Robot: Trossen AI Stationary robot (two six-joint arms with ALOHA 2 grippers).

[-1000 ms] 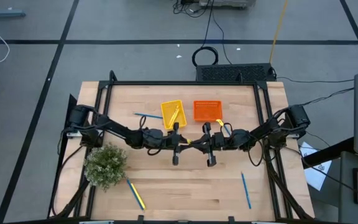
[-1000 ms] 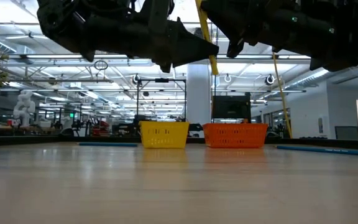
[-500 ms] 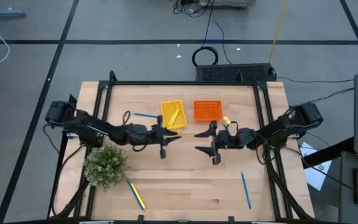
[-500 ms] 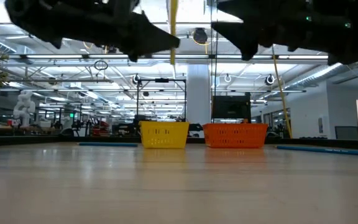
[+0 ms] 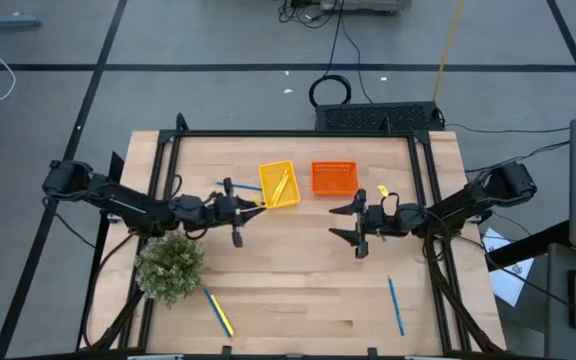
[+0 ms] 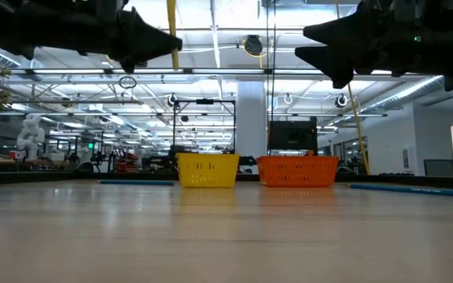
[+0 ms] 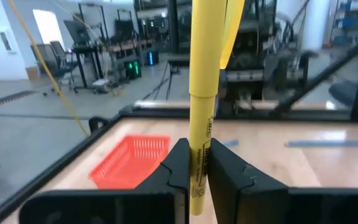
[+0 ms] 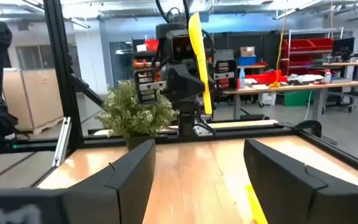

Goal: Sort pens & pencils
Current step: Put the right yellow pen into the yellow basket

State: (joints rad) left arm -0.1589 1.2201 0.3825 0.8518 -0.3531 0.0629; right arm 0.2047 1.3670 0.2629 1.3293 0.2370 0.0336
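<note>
The left claw (image 7: 194, 168) is clamped low on a thin, stiff yellow pen (image 7: 201, 93), upright above the wooden desk (image 5: 298, 270). It looks light and slippery, likely to swivel. The right claw (image 5: 353, 222) hangs apart, empty.

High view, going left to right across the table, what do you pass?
Potted plant → left gripper, holding a yellow pen → yellow basket → orange basket → right gripper, open → blue pen.

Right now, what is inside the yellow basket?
The high view shows two yellow pens lying inside the yellow basket. From the low view the basket's wall hides its contents, so nothing more can be confirmed.
</note>
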